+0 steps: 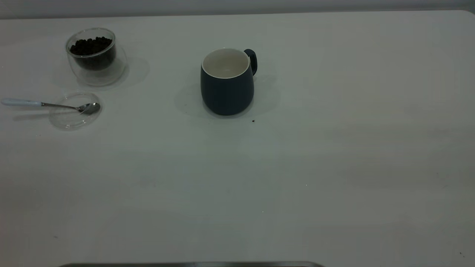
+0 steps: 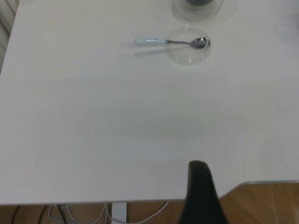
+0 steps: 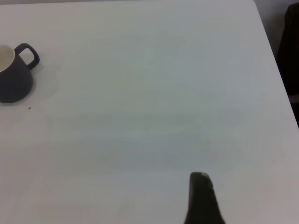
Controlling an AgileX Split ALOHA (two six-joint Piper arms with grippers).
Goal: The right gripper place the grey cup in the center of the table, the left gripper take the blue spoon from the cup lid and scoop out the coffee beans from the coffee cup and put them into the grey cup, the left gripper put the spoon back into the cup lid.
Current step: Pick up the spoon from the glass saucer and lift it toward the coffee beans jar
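The grey cup (image 1: 227,82) stands upright near the middle of the table (image 1: 334,167), its handle turned to the far right and its cream inside showing no beans. At the far left stands the coffee cup (image 1: 94,55), holding a heap of coffee beans (image 1: 91,45). In front of it lies the cup lid (image 1: 74,111). The blue spoon (image 1: 44,104) rests with its bowl in the lid and its handle out to the left. My left gripper (image 2: 201,191) hangs by the table's near edge, far from the spoon (image 2: 170,41). My right gripper (image 3: 201,198) is well away from the grey cup (image 3: 14,74). Neither arm appears in the exterior view.
A tiny dark speck (image 1: 253,120) lies on the table just in front of the grey cup. The left wrist view shows the table's near edge with wooden floor (image 2: 266,200) and cables (image 2: 70,214) below it. A dark strip (image 1: 193,264) runs along the front edge in the exterior view.
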